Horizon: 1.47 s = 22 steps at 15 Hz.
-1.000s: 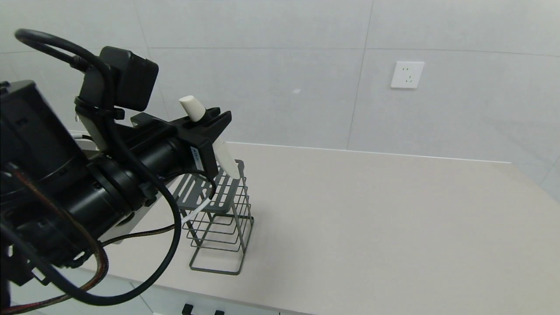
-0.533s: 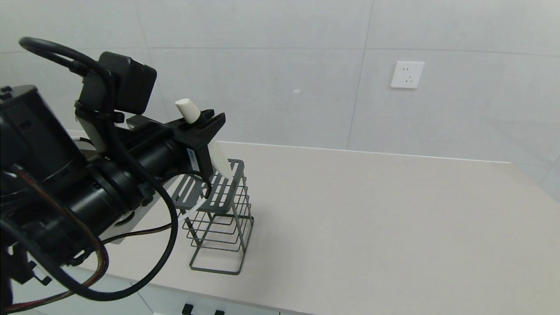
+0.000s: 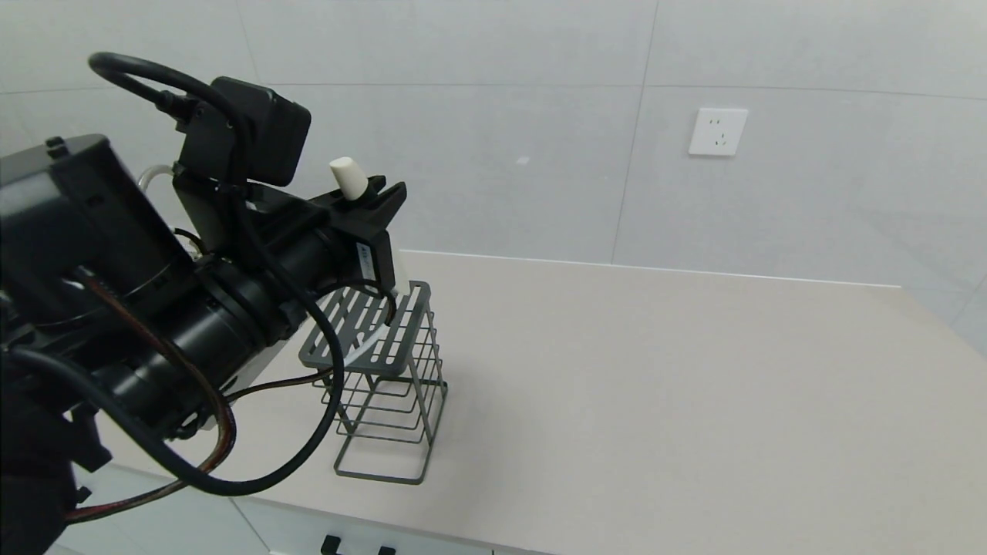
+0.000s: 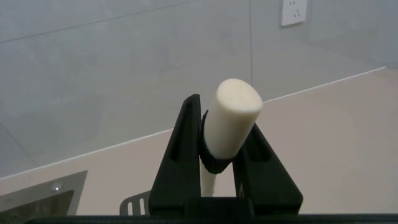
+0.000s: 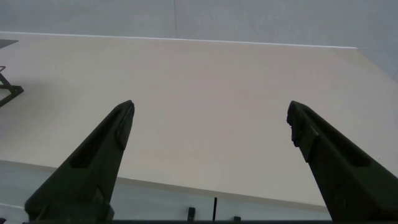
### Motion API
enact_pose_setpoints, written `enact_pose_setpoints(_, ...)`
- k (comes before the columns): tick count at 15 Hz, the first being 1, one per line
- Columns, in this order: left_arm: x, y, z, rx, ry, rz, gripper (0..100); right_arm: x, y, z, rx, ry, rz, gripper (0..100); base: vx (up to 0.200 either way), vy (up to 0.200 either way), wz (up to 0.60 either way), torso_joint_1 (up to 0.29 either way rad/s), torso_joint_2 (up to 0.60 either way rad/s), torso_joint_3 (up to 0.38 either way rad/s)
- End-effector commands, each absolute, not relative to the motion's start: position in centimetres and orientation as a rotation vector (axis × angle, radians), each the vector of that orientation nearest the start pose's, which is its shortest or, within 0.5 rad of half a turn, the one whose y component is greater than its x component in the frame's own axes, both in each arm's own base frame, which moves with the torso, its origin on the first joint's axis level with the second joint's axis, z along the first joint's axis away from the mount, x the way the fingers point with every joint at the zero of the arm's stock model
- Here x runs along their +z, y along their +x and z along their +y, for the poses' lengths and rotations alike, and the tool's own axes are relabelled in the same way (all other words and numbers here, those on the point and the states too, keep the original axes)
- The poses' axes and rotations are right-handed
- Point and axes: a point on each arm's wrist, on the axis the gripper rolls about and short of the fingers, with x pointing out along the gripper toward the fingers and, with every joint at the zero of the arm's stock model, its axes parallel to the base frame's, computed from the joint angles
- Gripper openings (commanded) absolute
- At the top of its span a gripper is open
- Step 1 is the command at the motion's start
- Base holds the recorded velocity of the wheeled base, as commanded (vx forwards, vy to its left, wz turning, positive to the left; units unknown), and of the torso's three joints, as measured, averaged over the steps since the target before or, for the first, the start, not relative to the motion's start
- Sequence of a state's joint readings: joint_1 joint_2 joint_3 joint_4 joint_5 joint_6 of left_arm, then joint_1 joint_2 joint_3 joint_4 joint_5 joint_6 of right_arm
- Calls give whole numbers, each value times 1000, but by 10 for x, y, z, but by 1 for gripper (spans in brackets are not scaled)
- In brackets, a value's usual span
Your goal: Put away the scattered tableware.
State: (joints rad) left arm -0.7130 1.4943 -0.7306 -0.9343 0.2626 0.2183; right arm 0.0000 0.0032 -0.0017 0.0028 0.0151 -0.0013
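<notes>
My left gripper [image 3: 368, 210] is shut on a white-handled utensil [image 3: 348, 178], held nearly upright just above the slotted top of a grey wire cutlery rack [image 3: 388, 401] on the beige counter [image 3: 655, 385]. The round handle end [image 4: 231, 118] sticks up between the black fingers [image 4: 185, 146] in the left wrist view; the lower part of the utensil is mostly hidden behind the gripper. My right gripper [image 5: 209, 112] is open above bare counter [image 5: 205, 74], with nothing between its fingers.
The rack stands near the counter's front left edge. A metal sink [image 4: 37, 194] lies to its left. A tiled wall with a white socket [image 3: 718, 132] runs behind the counter. Wide free surface stretches to the right of the rack.
My left arm has shifted slightly, and the utensil is still over the rack's slotted top. The rack has stayed where it was.
</notes>
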Motion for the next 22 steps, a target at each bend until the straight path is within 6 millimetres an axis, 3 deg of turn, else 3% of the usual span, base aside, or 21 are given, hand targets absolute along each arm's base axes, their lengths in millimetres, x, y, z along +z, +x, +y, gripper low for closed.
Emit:
enact_pose_setpoints(1, 244, 202, -167, -434, 139, -178, 0, 76, -23, 0, 15, -1, 5, 100, 0, 0, 0, 0, 0, 0)
enact_pose_setpoints(22, 230, 204, -164, -417, 157, -127, 0, 76, -23, 0, 15, -1, 6, 100, 0, 0, 0, 0, 0, 0)
